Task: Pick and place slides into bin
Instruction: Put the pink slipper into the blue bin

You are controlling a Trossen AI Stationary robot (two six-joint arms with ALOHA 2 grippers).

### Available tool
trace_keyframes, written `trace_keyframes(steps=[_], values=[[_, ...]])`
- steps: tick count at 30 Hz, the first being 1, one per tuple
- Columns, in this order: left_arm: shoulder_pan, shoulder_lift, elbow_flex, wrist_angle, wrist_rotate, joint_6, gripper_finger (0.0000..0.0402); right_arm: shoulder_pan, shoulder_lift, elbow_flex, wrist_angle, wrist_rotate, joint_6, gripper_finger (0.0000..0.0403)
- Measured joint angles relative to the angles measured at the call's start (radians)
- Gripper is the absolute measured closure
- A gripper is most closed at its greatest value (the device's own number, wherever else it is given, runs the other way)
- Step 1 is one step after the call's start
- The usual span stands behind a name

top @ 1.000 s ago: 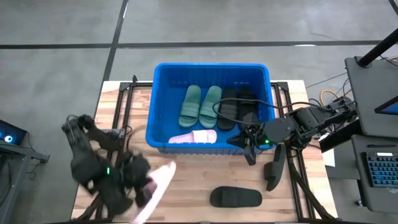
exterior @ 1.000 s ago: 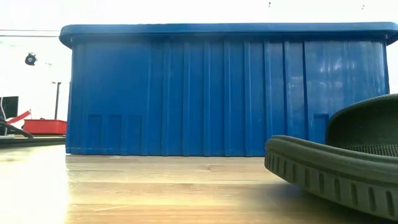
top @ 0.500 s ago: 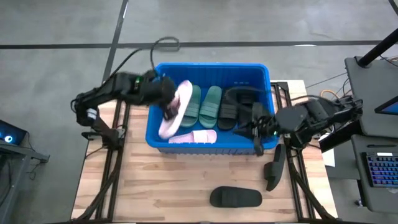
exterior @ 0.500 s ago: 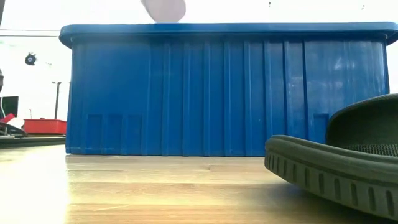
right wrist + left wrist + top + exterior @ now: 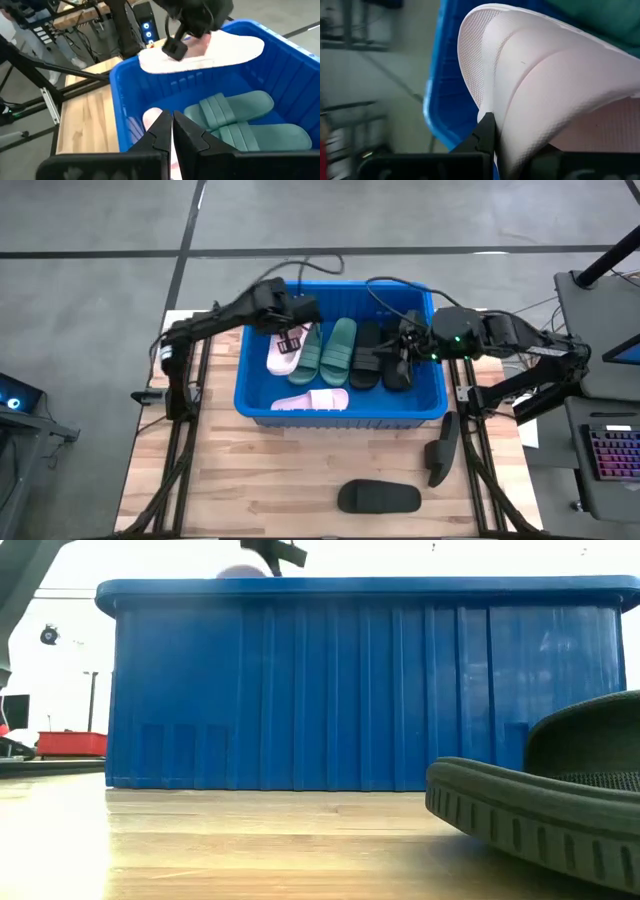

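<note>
The blue bin (image 5: 258, 395) stands at the table's far middle. In it lie two sage green slides (image 5: 323, 352), two black slides (image 5: 380, 360) and a pink slide (image 5: 312, 400) by the near wall. My left gripper (image 5: 296, 333) is shut on another pink slide (image 5: 281, 360) over the bin's far left part; it also shows in the right wrist view (image 5: 230, 50). My right gripper (image 5: 402, 352) is shut and empty above the black slides in the bin's right part. A black slide (image 5: 378, 497) lies on the table near the front edge. My left gripper holds the pink slide at its wide strap (image 5: 520, 85), near the slide's middle. One finger (image 5: 487, 131) stands against the strap's side edge; the strap hides the other. The fingers come from above. The slide lies about level, lifted above the bin's rim and clear of the other slides.
A dark long thing (image 5: 440, 448) lies at the table's right edge, near the right arm's base. In the low view the bin's near wall (image 5: 350, 690) fills the middle and the table's black slide (image 5: 540, 815) is close at the right. Bare wood lies in front of the bin.
My left gripper has carried the pink slide from the table's near left toward the far edge, over the bin's left wall, to the bin's far left part. My right gripper has gone from over the right part of the bin's near wall toward the far edge, over the black slides.
</note>
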Motion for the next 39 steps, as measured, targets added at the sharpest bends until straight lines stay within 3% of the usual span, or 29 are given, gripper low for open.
trace_keyframes(steps=[9, 14, 19, 29, 39], values=[[0.008, 0.189, -0.008, 0.002, -0.118, 0.011, 0.0402, -0.078, 0.0, -0.007, 0.033, -0.062, -0.036, 0.0394], [0.057, 0.212, -0.068, 0.001, -0.124, -0.038, 0.0402, -0.082, 0.0, -0.008, 0.044, -0.061, -0.039, 0.0394], [0.126, 0.151, -0.197, 0.104, -0.105, -0.074, 0.0402, -0.095, 0.002, -0.009, 0.102, -0.051, -0.043, 0.0394], [0.177, -0.029, -0.503, 0.426, -0.09, 0.133, 0.0401, -0.208, 0.027, -0.01, 0.142, -0.057, -0.037, 0.0394], [0.19, -0.026, -0.679, 0.54, -0.07, 0.178, 0.0401, -0.254, 0.068, -0.009, 0.184, -0.141, -0.027, 0.0394]])
